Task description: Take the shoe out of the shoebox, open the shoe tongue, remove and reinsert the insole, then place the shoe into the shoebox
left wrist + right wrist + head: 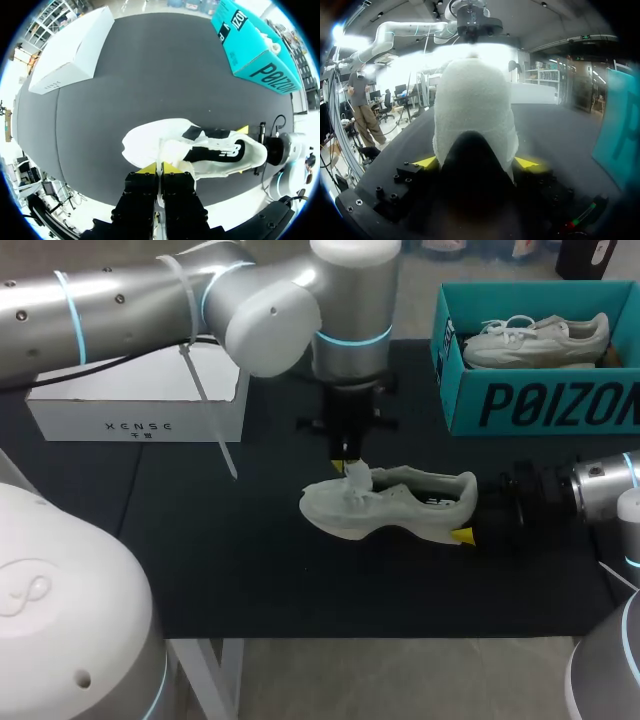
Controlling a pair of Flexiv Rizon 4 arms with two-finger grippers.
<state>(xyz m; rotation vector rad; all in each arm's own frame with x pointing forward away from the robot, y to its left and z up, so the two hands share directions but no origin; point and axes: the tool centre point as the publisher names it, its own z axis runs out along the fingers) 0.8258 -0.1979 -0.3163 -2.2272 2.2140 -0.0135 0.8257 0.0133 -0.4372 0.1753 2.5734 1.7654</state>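
A pale grey-white shoe point(390, 505) stands upright in the middle of the black mat, toe to the left. My left gripper point(350, 462) hangs straight above its front, shut on the thin white tongue point(161, 150), which stands pinched between the yellow tips point(159, 169). My right gripper point(466, 525) comes in low from the right, its fingers point(425, 161) wide apart and pressed on both sides of the heel point(472, 110). The teal shoebox point(540, 405) stands at the back right with a second pale shoe point(540, 340) inside.
A white closed box point(140, 410) sits at the back left of the mat. The mat's front edge point(380, 635) runs close below the shoe. The teal box point(250, 45) is well away from the left gripper.
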